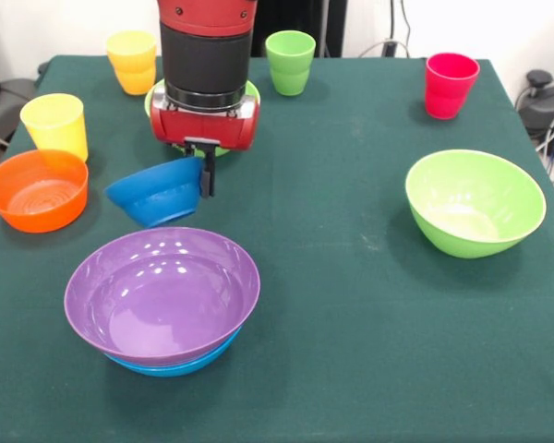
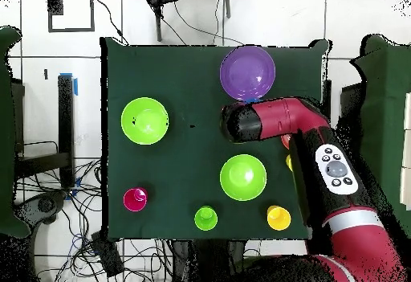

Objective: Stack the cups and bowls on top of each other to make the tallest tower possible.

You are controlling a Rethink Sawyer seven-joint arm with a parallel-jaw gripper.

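Purple bowl (image 1: 162, 293), nested in 1 large blue bowl (image 1: 175, 365), sits at desk's (image 1: 351, 305) 7 o'clock. Pincer (image 1: 203, 171) pinches small blue bowl's (image 1: 157, 192) rim, tilted, at 10 o'clock; light, stiff, slippery plastic.

Evenly and brightly lit from above, with no dim corners on the desk (image 1: 351, 305). Soft, short shadows under each vessel, slightly darker beneath the purple bowl (image 1: 162, 295) near the front edge. Small white glints of glare on the purple bowl's inner wall and a paler sheen inside the right-hand light green bowl (image 1: 475, 201). Mild softness overall in the front view, without motion blur. From overhead, strong saturated colours on the bowls, pale floor tiles (image 2: 48, 78) nearly washed out at left.
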